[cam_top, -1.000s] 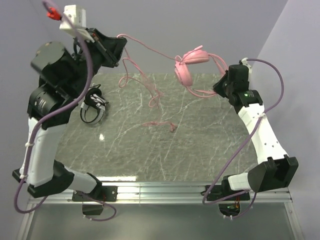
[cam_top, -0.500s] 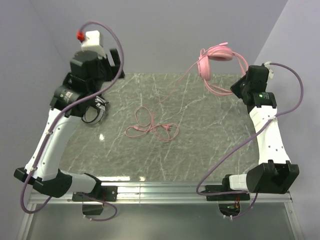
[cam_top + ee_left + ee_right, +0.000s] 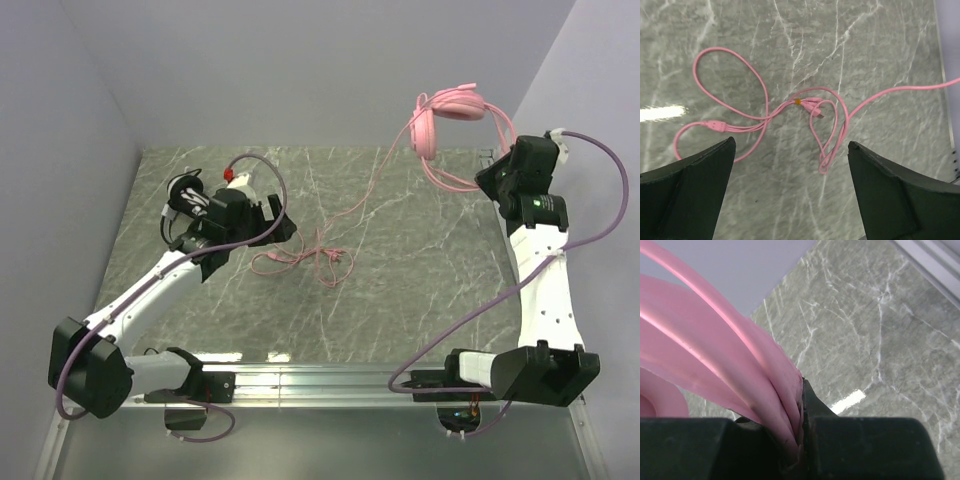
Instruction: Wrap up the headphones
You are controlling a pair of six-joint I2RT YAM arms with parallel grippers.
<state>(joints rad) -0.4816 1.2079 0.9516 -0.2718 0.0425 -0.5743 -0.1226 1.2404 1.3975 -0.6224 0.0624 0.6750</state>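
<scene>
Pinching the headband, the right end effector [image 3: 801, 440] holds pink headphones [image 3: 440, 115] aloft; the left end effector [image 3: 790, 146] gapes wide over slack cable.

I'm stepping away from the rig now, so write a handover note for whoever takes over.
Left pincer: open, above the loose pink cable on the grey marble table.
Right pincer: shut on the headband, pink over-ear headset held raised at far right.
Black-and-white headset: on the table, far left; its wrap cannot be judged.
Done: pink headset lifted.
Remaining: wind in the loose cable.
</scene>
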